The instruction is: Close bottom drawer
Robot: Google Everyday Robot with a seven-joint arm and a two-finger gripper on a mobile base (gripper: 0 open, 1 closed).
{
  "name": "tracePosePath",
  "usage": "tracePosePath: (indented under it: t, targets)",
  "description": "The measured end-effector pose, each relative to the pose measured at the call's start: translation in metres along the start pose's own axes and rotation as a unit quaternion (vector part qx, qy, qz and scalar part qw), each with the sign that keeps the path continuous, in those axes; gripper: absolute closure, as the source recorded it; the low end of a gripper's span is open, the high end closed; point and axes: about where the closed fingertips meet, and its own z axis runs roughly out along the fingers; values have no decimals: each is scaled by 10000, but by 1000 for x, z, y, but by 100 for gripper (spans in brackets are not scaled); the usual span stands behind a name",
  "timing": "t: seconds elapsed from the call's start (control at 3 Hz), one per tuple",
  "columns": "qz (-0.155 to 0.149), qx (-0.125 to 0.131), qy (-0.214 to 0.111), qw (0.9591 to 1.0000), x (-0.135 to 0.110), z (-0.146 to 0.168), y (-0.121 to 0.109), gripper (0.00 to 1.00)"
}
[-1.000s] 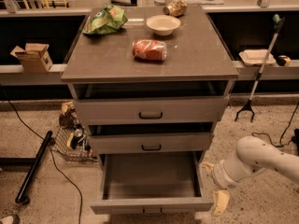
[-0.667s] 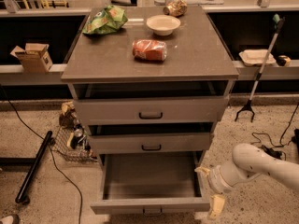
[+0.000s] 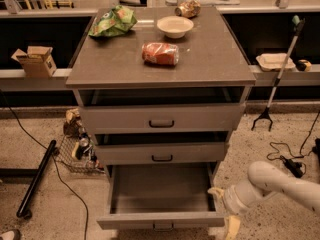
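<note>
1. My fingers (image 3: 232, 227) are low at the right, by the front right corner of the bottom drawer (image 3: 160, 191), at the end of my white arm (image 3: 280, 184).
2. They are spread wide and hold nothing. One pale finger lies beside the drawer's right wall, and the other hangs just past the right end of its front panel.
3. I cannot tell whether either finger touches the drawer.
4. The bottom drawer is pulled far out of the grey cabinet, well beyond the middle drawer (image 3: 161, 153) and the top drawer (image 3: 161, 118) above it.
5. On the desk (image 3: 210, 64) are a red can (image 3: 160, 54) on its side, a bowl (image 3: 175, 26) and a green bag (image 3: 112, 21).
</note>
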Motion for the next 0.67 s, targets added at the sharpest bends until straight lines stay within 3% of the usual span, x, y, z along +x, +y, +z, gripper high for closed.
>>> tracePosePath:
  t: [0.67]
  targets:
    - [219, -138, -254, 9993, 66, 64, 13, 0]
